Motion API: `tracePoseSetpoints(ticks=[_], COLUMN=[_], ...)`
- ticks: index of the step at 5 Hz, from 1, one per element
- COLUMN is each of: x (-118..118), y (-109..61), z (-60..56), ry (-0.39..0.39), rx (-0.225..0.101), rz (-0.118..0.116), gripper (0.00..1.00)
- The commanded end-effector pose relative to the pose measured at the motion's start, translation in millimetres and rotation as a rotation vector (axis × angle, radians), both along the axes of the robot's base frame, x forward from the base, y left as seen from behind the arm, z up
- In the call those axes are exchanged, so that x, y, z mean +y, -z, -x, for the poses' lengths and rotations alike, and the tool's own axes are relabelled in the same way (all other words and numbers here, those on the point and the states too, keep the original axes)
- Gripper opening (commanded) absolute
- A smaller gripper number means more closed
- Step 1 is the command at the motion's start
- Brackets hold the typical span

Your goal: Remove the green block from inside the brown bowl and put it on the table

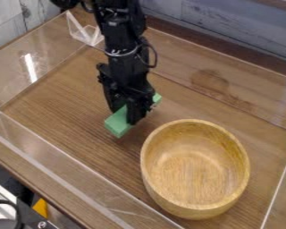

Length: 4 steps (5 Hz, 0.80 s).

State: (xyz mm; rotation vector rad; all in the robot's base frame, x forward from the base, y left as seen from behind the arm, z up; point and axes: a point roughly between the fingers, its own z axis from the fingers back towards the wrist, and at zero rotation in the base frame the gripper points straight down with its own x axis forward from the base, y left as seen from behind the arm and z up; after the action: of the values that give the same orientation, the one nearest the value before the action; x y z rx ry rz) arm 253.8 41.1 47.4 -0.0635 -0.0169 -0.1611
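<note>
The green block [118,125] stands tilted just left of the brown bowl [157,148], its lower end at or just above the table [223,85]. My gripper [129,114] points straight down over it, and its black fingers are shut on the block's middle, which they hide. The bowl is round, of light wood with a thick rim, sits at the front right, and has nothing inside. A small gap separates the block and gripper from the bowl's rim.
A clear acrylic wall [32,67] runs around the table's edges, close on the left and front. The black arm [115,27] rises from the gripper toward the back left, with black cabling [81,32] beside it.
</note>
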Motion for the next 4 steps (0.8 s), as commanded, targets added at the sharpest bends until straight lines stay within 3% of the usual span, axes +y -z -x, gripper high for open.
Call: tracePoseSetpoints(ticks=[1, 2, 3, 4], x=[9, 13, 17, 17], y=[-3.1, -7.8, -13.2, -18.4], z=[0.7, -0.1, -1.7, -11.5], ry=[-0.003, -0.010, -0.018, -0.071], rx=[-0.027, -0.022, -0.017, -0.017], rz=[-0.009, -0.006, -0.001, 0.008], gripper=[0.00, 0.00, 1.00, 0.00])
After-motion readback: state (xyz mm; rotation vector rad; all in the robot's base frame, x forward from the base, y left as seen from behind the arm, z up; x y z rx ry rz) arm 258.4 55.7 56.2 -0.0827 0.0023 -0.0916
